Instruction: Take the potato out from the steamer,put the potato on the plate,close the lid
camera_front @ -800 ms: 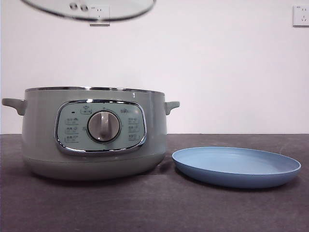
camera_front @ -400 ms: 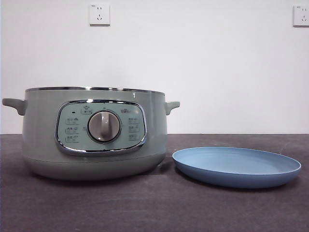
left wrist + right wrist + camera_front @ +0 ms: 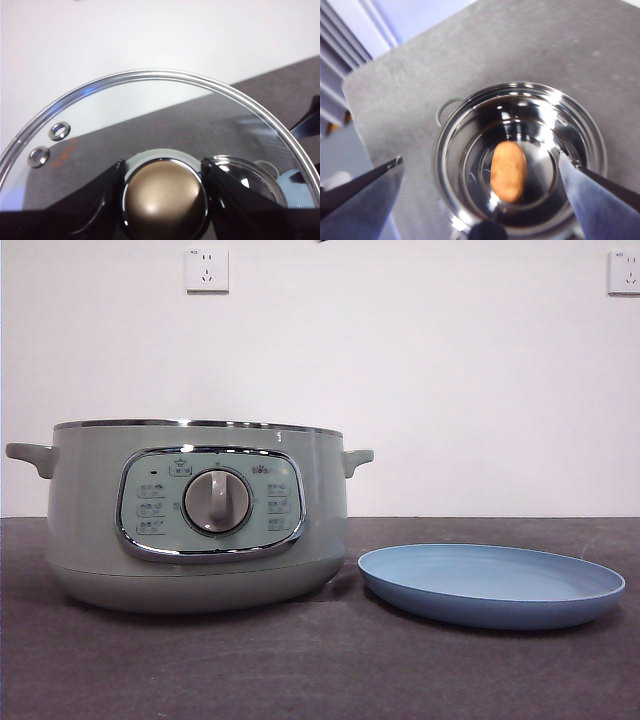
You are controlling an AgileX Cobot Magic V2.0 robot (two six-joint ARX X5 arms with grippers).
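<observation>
Your left end effector (image 3: 164, 200) was clenched on the knob (image 3: 164, 197) of the glass lid (image 3: 150, 150), holding it lifted clear of the steamer (image 3: 195, 515). Your right end effector (image 3: 480, 200) hung spread wide, grasping nothing, above the open pot. The potato (image 3: 508, 171) lay alone on the shiny steel floor of the steamer, lengthwise between the jaws. It looked firm, fairly light and rounded, so it could roll or slip; I'd take it across its narrow middle. The light blue plate (image 3: 490, 585) sat on the desk (image 3: 320, 670) just beside the steamer.
</observation>
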